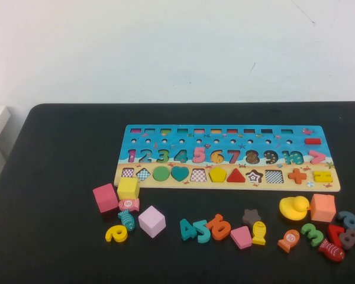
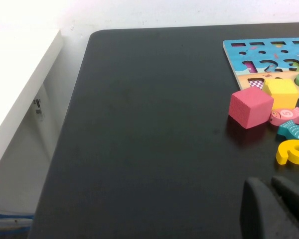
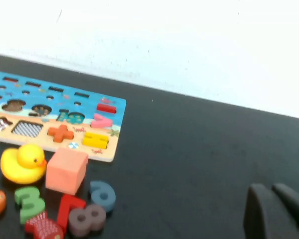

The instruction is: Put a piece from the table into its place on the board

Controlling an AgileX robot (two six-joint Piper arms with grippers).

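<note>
The board lies across the far middle of the black table. A flat yellow pentagon, the piece, sits in its recess in the board's sandy strip, between a checkered hole and a red triangle. No arm shows in the high view. In the left wrist view my left gripper is shut and empty, high over bare table short of the board's left end. My right gripper is shut and empty too, over bare table to the right of the board's right end.
Loose pieces lie in front of the board: a pink cube, a yellow cube, a lilac cube, a yellow duck, an orange cube, plus several numbers and fish. A white shelf stands left of the table.
</note>
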